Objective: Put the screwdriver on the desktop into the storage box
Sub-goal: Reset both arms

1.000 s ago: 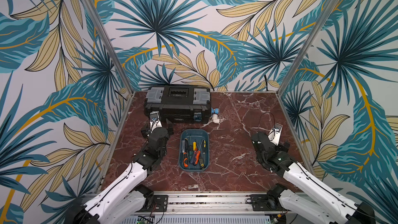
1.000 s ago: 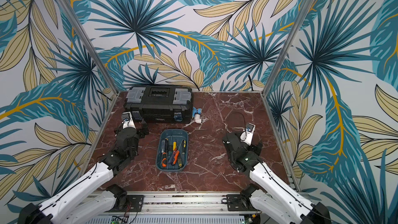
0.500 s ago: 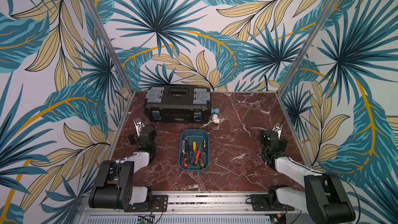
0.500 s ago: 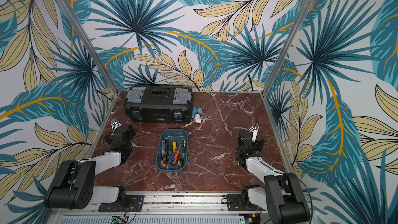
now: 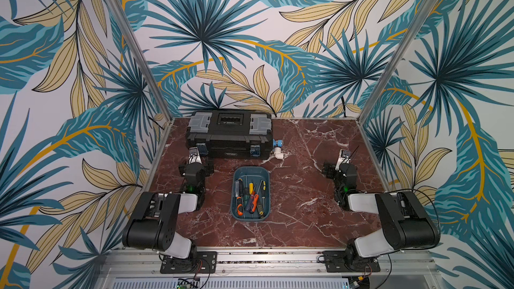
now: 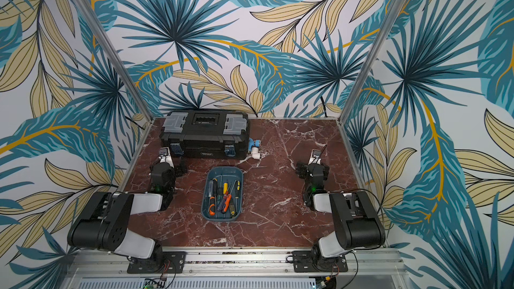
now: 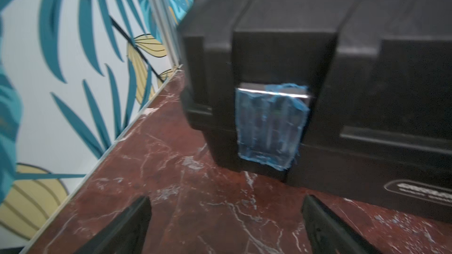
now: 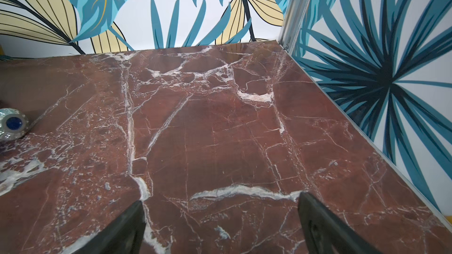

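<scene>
Leaf-print walls [image 5: 250, 37] on three sides, blue and sand on white. Below them, red-brown veined counter [image 5: 306, 190], rail-edged. At the back, on the left arm's side, black toolbox [image 5: 229, 134], lid shut. Mid-counter, between the two folded arms, teal storage box [image 5: 251, 219], shallow, long side set front to back.

Next, left hand [image 7: 225, 199]: spread wide, holding nothing, pointed at the toolbox front, bare counter between the fingertips. Then right hand [image 8: 220, 200]: equally wide, empty, over bare marble towards the far corner. Both well apart from the storage box, one to each side, neither reaching toward it.

Inside the box, a loose heap of screwdrivers [image 5: 251, 200], handles orange, yellow, blue, red and black, shafts crossed over one another. None seen loose on the counter in both top views; only a small blue-and-white pipe fitting [image 5: 278, 148] just beside the toolbox's corner. Judged from that: nothing left to fetch, task probably finished.

Should one need lifting anyway: light, rigid, with a thin, slick steel shaft, so likely to roll or pivot if pinched there. Better taken squarely across the thick handle, near its middle. Tangled heap, so likely to drag neighbours along.
</scene>
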Controlling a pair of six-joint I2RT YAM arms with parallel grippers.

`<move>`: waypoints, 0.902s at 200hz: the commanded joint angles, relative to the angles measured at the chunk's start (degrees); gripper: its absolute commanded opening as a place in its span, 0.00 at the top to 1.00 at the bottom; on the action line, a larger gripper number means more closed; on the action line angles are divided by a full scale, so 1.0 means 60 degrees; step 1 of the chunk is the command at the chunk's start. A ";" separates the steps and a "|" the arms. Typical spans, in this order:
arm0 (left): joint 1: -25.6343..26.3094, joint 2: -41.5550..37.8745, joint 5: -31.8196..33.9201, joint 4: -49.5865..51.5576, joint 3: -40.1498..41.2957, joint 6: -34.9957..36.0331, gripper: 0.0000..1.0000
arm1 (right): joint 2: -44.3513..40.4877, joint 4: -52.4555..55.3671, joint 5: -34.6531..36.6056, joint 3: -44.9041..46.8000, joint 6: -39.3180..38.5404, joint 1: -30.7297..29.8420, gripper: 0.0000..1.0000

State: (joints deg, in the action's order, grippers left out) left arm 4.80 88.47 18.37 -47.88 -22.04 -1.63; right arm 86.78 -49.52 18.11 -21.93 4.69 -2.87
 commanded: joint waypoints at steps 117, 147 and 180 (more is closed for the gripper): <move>0.0160 -0.0228 -0.0447 -0.0059 -0.0135 0.0637 0.00 | -0.0108 -0.0223 -0.0146 -0.0046 -0.0149 0.0016 0.00; 0.0153 -0.0217 -0.0452 -0.0052 -0.0135 0.0616 0.00 | -0.0101 -0.0229 -0.0136 -0.0038 -0.0140 0.0024 0.01; 0.0154 -0.0219 -0.0453 -0.0048 -0.0135 0.0638 0.00 | -0.0116 -0.0243 -0.0146 -0.0042 -0.0150 0.0018 0.00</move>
State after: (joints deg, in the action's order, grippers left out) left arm 5.58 87.96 16.19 -48.07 -22.02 1.74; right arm 86.78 -49.74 17.50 -21.93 4.45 -2.87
